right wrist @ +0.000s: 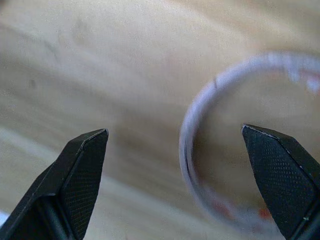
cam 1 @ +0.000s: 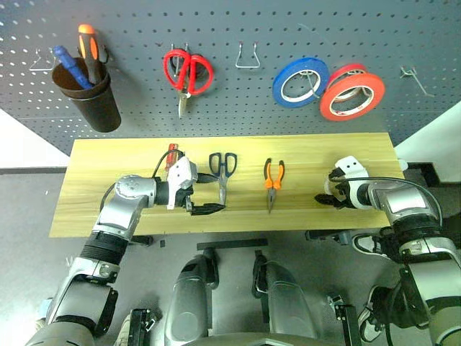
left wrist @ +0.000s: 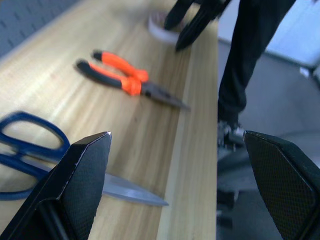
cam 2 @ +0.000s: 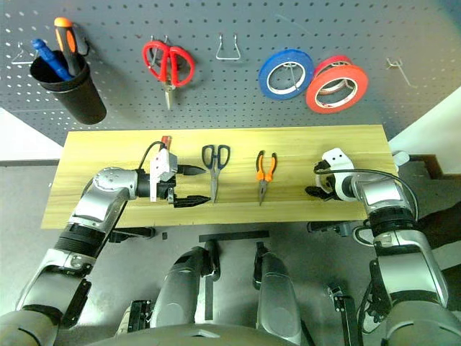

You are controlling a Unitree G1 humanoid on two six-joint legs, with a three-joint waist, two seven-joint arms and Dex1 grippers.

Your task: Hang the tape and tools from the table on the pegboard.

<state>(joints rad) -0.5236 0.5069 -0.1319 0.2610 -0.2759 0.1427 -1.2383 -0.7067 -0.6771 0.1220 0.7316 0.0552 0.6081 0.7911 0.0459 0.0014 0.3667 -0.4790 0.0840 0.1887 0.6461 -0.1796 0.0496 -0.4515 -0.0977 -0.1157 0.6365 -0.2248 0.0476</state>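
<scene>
Nearest the head camera, at the worktop's (cam 1: pixel 94 216) front edge, the left gripper (cam 1: pixel 202 194) hangs with its black fingers (cam 1: pixel 209 210) spread wide and nothing between them — pointing toward three o'clock, at the dark-handled scissors (cam 1: pixel 222 173) just beside its tips. Further toward three o'clock lie the orange-and-black pliers (cam 1: pixel 273 182), jaws toward the front edge, and a red-handled screwdriver (cam 1: pixel 171 153) peeps out behind the left wrist.

At the worktop's right end, the right gripper (right wrist: pixel 175 175) points steeply down with fingers (right wrist: pixel 80 170) likewise spread and empty, over the whitish roll of tape (right wrist: pixel 220 150) lying flat on the wood; in the wrist view one finger stands over the roll's hollow and the other outside its wall. Whether either touches it I cannot tell.

The roll looks light and thin-walled, probably stiff enough for a gentle pinch yet smooth-sided, so it may skate on the wood. Gripping across the wall — one finger inside the ring, one outside — looks the sound hold, leaving the hole free for a hook. On the pegboard (cam 1: pixel 288 29) a bare hook (cam 1: pixel 247 56) sits at twelve o'clock, left of the blue roll (cam 1: pixel 300 81) and red-orange roll (cam 1: pixel 351 91).
</scene>
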